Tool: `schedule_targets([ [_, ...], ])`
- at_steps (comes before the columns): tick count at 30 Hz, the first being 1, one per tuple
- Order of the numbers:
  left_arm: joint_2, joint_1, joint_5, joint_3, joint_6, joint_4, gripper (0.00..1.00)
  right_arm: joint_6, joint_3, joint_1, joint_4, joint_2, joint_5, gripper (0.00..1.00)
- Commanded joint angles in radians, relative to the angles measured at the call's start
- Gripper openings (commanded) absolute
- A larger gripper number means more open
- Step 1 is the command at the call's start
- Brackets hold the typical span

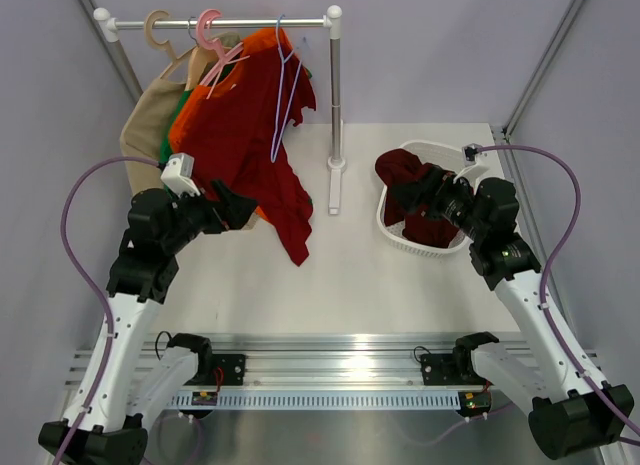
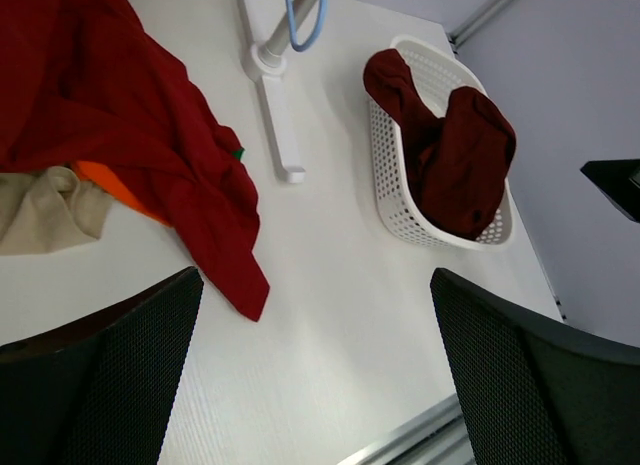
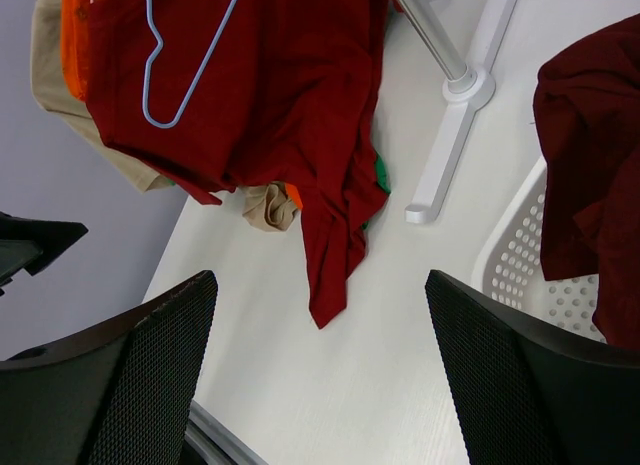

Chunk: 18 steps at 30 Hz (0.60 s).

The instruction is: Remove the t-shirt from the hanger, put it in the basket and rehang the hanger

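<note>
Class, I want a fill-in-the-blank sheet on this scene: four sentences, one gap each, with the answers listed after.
1. The lowest tip of the t-shirt lies on the ____.
2. The bare hanger in front of it is coloured ____.
3. The dark red cloth on the right sits in a white ____.
4. The left gripper and the right gripper both have their jaws ____.
Answers: table; blue; basket; open.

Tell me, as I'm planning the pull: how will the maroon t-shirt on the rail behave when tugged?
Probably floppy: the t-shirt sags in folds, its tail lying on the table. Likely light, since a thin hanger seems to carry it. It may snag rather than slide free.
</note>
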Motion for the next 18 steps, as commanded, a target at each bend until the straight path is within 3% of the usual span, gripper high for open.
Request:
schedule_targets([
  [1, 0.005, 0.003, -0.114, 0.069, 0.056, 0.005, 0.99, 0.000, -0.004, 0.003, 0.041, -0.013, -0.007, 0.92],
  [4, 0.051, 0.003, -0.154, 0.166, 0.117, 0.005, 0.99, 0.004, -0.007, 0.005, 0.051, -0.006, -0.023, 0.92],
  [11, 0.362, 0.003, -0.265, 0.548, 0.257, -0.085, 0.96, 0.007, -0.016, 0.003, 0.057, -0.012, -0.035, 0.92],
  [15, 0.565, 0.025, -0.326, 0.730, 0.317, -0.115, 0.81, 0.007, -0.022, 0.005, 0.064, -0.024, -0.043, 0.91],
  [18, 0.672, 0.077, -0.300, 0.835, 0.325, -0.116, 0.63, 0.013, -0.029, 0.005, 0.073, -0.027, -0.059, 0.91],
])
